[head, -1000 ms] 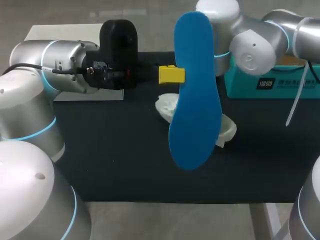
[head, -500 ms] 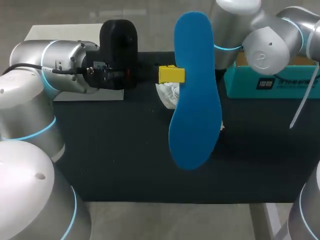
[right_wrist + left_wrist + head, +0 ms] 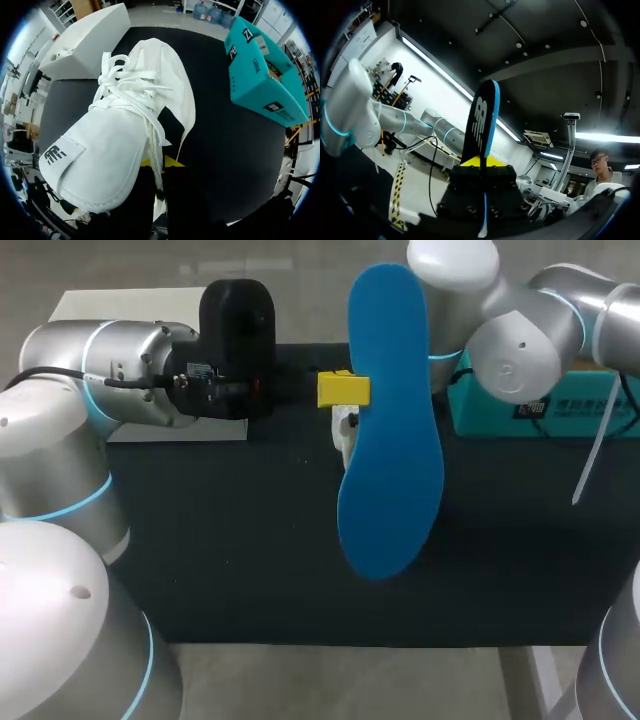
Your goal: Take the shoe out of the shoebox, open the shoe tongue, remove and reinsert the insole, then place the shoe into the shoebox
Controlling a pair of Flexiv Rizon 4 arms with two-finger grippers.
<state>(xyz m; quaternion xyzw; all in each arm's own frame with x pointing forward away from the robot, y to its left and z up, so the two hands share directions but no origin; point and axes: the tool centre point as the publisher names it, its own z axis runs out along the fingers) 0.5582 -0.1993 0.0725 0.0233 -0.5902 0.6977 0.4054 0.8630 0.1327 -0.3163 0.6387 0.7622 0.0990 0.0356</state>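
Observation:
A large blue insole (image 3: 390, 420) stands upright above the table's middle, with my left gripper (image 3: 343, 390) shut on its edge. In the left wrist view the insole (image 3: 481, 120) rises edge-on from the gripper (image 3: 481, 162), dark underside showing. Behind the insole only a sliver of the white shoe (image 3: 346, 430) shows; my right arm (image 3: 520, 340) comes in from the back right. In the right wrist view the white lace-up shoe (image 3: 125, 135) hangs above the table, tongue pulled forward, and my right gripper (image 3: 159, 162) is shut on its side wall. The teal shoebox (image 3: 545, 405) (image 3: 260, 75) stands open at the right.
A white box (image 3: 150, 310) (image 3: 90, 40) lies at the back left of the black mat (image 3: 250, 540). My left arm stretches across the mat's back left part.
My right arm has swung the shoe up and round; it lay showing on both sides of the insole and is now almost hidden behind it. The left arm and insole kept still.

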